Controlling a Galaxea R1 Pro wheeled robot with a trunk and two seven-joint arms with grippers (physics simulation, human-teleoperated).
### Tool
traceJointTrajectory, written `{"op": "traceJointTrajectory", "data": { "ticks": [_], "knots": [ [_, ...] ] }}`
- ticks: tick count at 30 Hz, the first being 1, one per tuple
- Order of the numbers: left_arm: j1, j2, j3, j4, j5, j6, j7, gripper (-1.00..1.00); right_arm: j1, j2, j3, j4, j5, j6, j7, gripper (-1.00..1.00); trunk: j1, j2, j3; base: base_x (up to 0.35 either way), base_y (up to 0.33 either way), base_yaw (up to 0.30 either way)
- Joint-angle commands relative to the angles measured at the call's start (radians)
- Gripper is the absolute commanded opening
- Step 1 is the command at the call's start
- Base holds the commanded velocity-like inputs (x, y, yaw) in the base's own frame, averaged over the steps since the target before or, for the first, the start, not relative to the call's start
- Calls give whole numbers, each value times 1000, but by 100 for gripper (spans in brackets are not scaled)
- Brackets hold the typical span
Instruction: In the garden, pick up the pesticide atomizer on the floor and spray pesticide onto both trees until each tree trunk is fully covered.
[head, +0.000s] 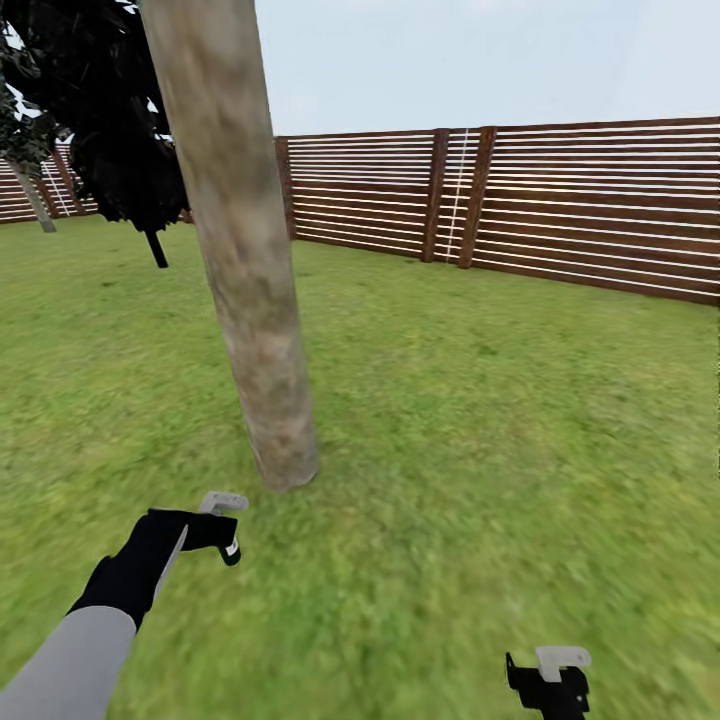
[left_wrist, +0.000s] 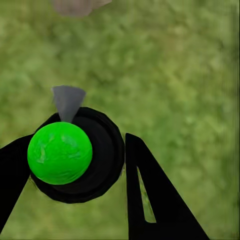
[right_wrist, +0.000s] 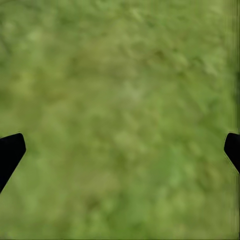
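Standing on the grass floor (head: 480, 420) of the garden, the robot faces one thick tree trunk (head: 245, 270), mottled grey-brown, leaning slightly in the head view, base near the left arm. Brown slatted fence (head: 560, 200) encloses the lawn behind it. A dark-leaved conifer (head: 120, 130) stands further back to the left.

Left gripper (head: 215, 525): extended low over the grass, just short of the trunk base. In the left wrist view the pesticide atomizer (left_wrist: 75, 155) sits between the black fingers (left_wrist: 155, 200): dark round body with a bright green cap facing the camera and a pale grey nozzle pointing away, toward the trunk base at the far edge of that view. One finger appears to touch the body; a thin strip of grass shows between the body and the other, so whether the grasp is firm cannot be told. In the head view a pale grey part shows at the gripper tip.

Right gripper (head: 552, 680): low at the lower right of the head view, over bare grass. In the right wrist view its fingertips (right_wrist: 10, 152) sit wide apart at the frame edges, nothing between them.

No specks discernible on the bark.
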Motion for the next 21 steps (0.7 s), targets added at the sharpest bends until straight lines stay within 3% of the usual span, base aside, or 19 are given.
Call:
{"op": "traceJointTrajectory", "data": {
  "ticks": [1,10,15,16,17,21],
  "knots": [
    [0,-1,5,-19,-11,4,-9,-100,-1,0,-6,8,11,-5,-4,100,0,0,-1,1,-274,0],
    [-8,0,-1,-82,-9,3,-11,-100,-1,-2,-6,22,11,-5,-4,100,0,0,-1,-37,-268,0],
    [-4,9,1,-101,-12,6,-12,-100,-1,0,-4,23,11,-5,-4,100,0,0,-1,41,-74,0],
    [-19,12,2,-102,-13,17,-13,-100,-1,1,-4,24,11,-5,-4,100,0,0,-1,3,-5,0],
    [-81,12,3,-102,-12,97,-13,-100,-1,1,-4,25,11,-5,-4,100,0,0,-1,0,0,0],
    [-109,11,3,-102,-11,118,-13,-100,-1,1,-3,25,10,-5,-4,100,0,0,-1,0,0,0]
  ]
}}
